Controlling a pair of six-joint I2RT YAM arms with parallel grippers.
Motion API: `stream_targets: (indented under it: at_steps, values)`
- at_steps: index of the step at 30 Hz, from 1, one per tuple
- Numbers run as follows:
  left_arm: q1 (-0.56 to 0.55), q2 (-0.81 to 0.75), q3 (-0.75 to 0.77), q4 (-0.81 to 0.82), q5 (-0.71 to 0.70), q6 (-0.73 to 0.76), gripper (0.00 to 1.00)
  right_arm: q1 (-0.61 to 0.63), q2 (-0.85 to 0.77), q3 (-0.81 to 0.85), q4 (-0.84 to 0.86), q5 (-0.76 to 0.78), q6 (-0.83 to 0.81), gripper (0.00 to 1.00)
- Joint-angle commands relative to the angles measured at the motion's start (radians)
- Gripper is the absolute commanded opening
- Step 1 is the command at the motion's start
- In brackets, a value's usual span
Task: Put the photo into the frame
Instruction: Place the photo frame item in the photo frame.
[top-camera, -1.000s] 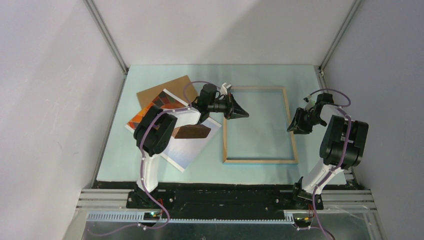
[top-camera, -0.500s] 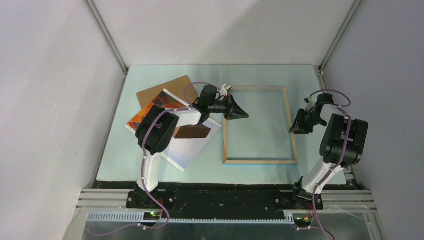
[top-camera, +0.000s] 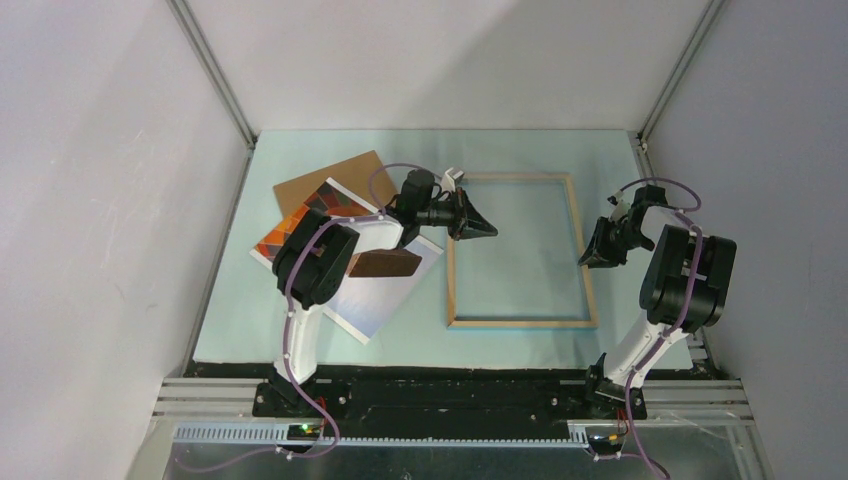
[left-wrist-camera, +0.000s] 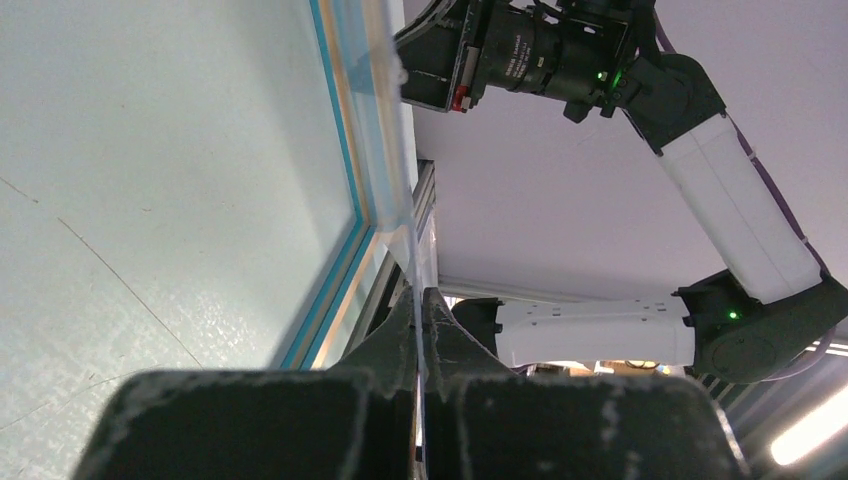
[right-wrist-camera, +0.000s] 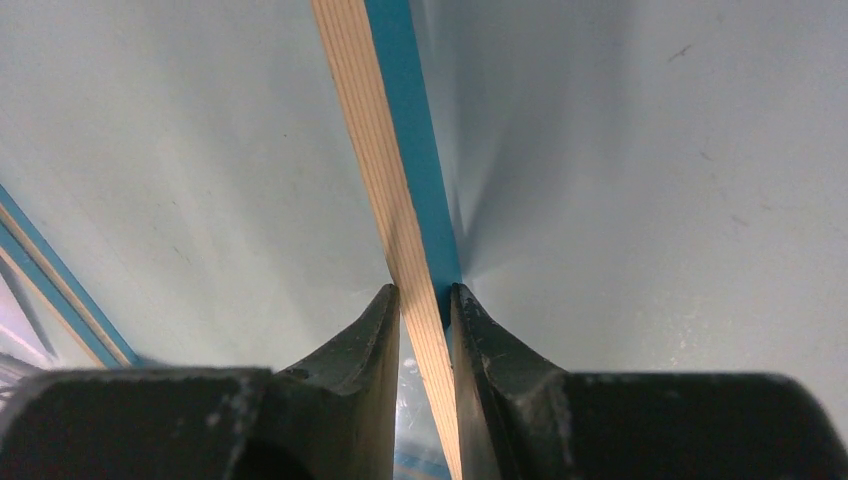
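Currently: my right pincer (right-wrist-camera: 424, 292) nips the frame (right-wrist-camera: 370, 130) by its right rail; left pincer (left-wrist-camera: 422, 300) shut; photo (top-camera: 385, 300) part-hidden beneath my left arm (top-camera: 318, 262).

A plain brown backing board (top-camera: 335, 172) lies flat and askew on the far left of the pale green worktop (top-camera: 520, 150), which is closed in by grey walls (top-camera: 440, 60), with aluminium posts (top-camera: 212, 72) in the far corners and a black base plate (top-camera: 450, 395) along its near edge.

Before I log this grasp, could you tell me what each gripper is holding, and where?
The right gripper pinches the frame by its right rail, mid-length. The left gripper is shut by the left rail; any hold cannot be told.
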Motion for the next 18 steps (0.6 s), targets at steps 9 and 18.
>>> stream_targets:
  at_steps: [9, 18]
  values:
    - [-0.022, 0.001, 0.061, -0.083, 0.038, 0.164, 0.00, 0.009, 0.029, 0.031, 0.028, -0.018, -0.004, 0.06]
    - [-0.027, 0.011, 0.100, -0.182, 0.031, 0.246, 0.00, 0.009, 0.029, 0.031, 0.025, -0.025, -0.005, 0.05]
